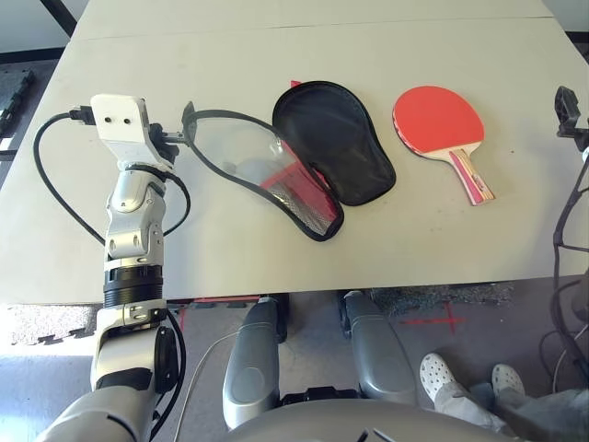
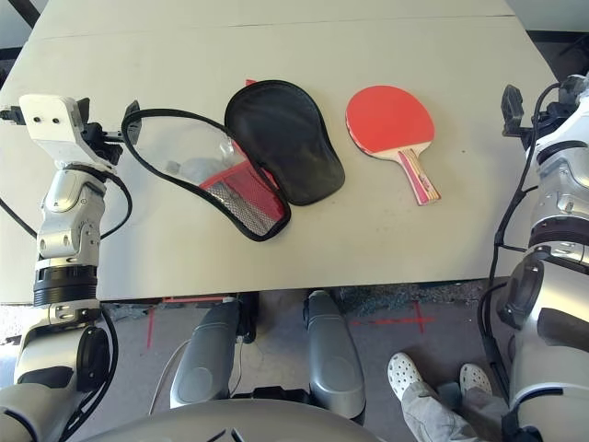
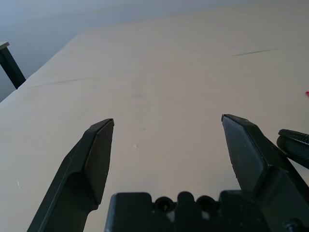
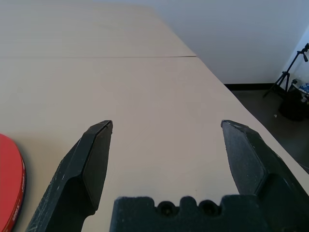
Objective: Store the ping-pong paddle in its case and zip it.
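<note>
The case (image 1: pixel 336 138) lies open in the middle of the table, its black lining facing up. Its clear plastic panel (image 1: pixel 235 152) is folded out to the left, and red fabric with black mesh (image 1: pixel 304 193) shows at the front. The ping-pong paddle (image 1: pixel 440 120) lies red face up to the right of the case, clear of it, with the pale striped handle (image 1: pixel 471 175) pointing towards the front right. My left gripper (image 1: pixel 170 129) is open and empty just left of the case's black edging (image 3: pixel 294 145). My right gripper (image 2: pixel 543 101) hangs open and empty at the table's right edge, right of the paddle (image 4: pixel 9 183).
A seam (image 4: pixel 96 57) runs across the pale table behind the objects. Black cables loop beside my left arm (image 1: pixel 46 175) and along my right arm (image 2: pixel 502 230). A person's white shoes (image 1: pixel 442 373) rest on the floor near the front right. A tripod (image 4: pixel 289 82) stands off the table's far corner.
</note>
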